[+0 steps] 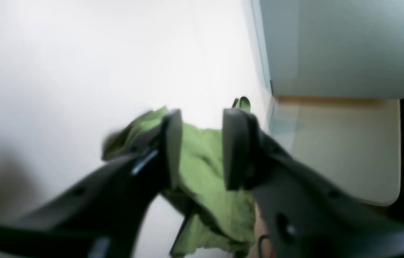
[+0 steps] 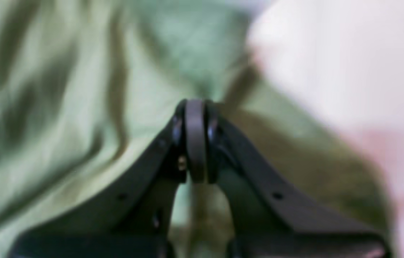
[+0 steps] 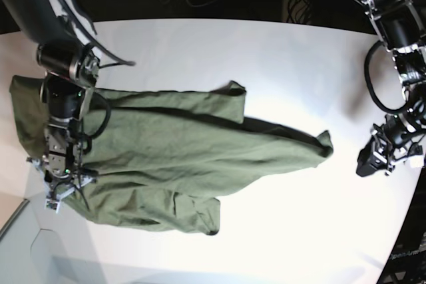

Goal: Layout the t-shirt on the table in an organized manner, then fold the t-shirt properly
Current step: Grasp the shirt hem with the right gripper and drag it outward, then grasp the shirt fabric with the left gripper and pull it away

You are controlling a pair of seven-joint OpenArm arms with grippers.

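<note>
Right wrist view blurred throughout: shirt [image 2: 62,107] reads as smeared green folds, table [image 2: 349,64] as a pale wash; whether cloth sits between the closed fingers cannot be told.

Left wrist view soft: shirt [image 1: 205,168] partly hidden behind the left gripper [image 1: 202,150] fingers, its lower part cut by the bottom edge.

Base view: right arm [image 3: 63,131] covers the shirt's [image 3: 186,157] part near the table's [image 3: 279,64] left edge; right gripper itself visible there. Left gripper [image 3: 373,161] small and dark near the right edge, jaws unreadable.
</note>
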